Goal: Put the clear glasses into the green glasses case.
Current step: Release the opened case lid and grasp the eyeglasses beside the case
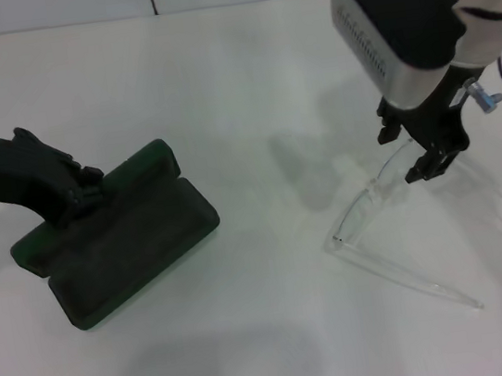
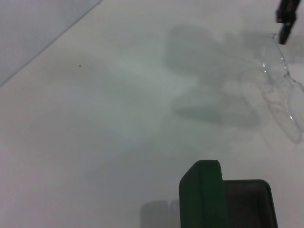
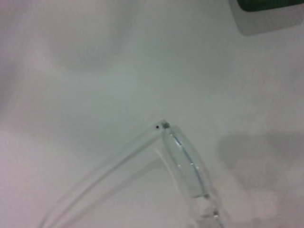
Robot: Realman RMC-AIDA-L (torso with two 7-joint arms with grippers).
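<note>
We have the green glasses case (image 1: 123, 239) lying open at 9 o'clock on the white table (image 1: 236, 78), left gripper (image 1: 69, 190) holding its lid edge. The clear glasses (image 1: 406, 222) sit at 4 o'clock, arms unfolded. Right gripper (image 1: 425, 149) part open over the front frame.

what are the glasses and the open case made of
The clear glasses look like colourless transparent plastic with a glossy finish: the white table shows through the lenses and arms, and the edges catch light. The green glasses case looks like a rigid dark green shell, probably plastic or a leather-like covering, with a darker matte lining.
</note>
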